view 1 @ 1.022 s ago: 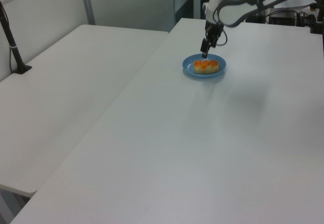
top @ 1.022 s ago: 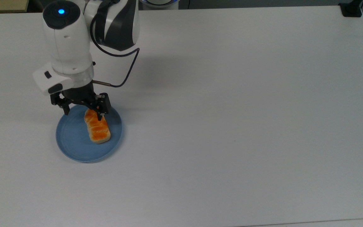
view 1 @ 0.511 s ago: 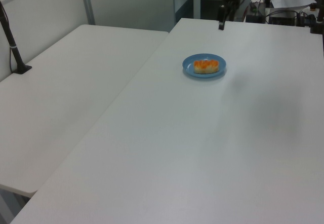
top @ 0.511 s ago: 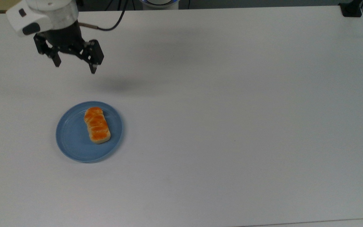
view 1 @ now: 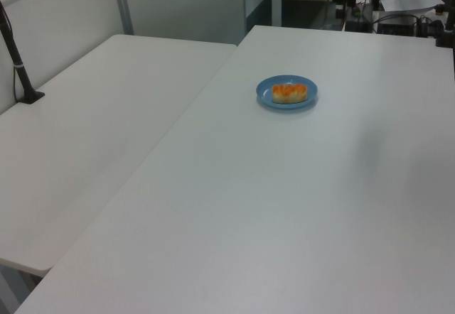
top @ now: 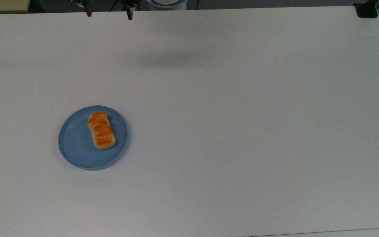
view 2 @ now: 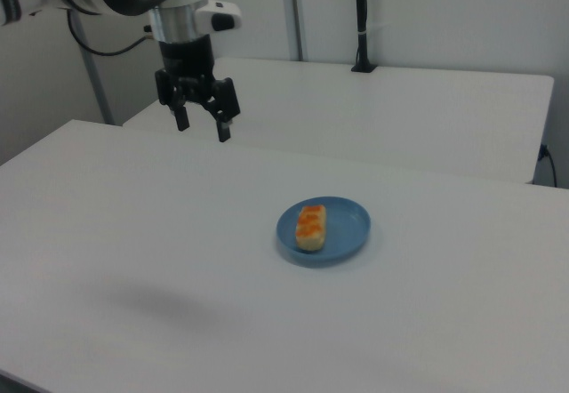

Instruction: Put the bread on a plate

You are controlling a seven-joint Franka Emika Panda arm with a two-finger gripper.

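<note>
No readable writing, brand marks or labels anywhere here: the plate [top: 77, 148] is plain blue and the bench [top: 242, 115] is bare white.

The bread [top: 101, 130] is lying flat on the plate, orange-brown top facing up. In the top view its long axis is running nearly up-down, tilted a little so the upper end leans toward the top view's left. It's sitting on the half of the plate toward the top view's right, with its upper end close to the rim. In the right view the bread [view 2: 310, 226] is sitting on the right view's left part of the plate [view 2: 347, 224], pointing away from the camera. In the left view the loaf [view 1: 289, 92] is lying crosswise on the plate [view 1: 266, 89].

The gripper [view 2: 201, 129] is hanging in the air well apart from the plate, over toward the right view's upper left. Its fingers [view 2: 223, 131] are spread wide, pointing down and holding nothing.
</note>
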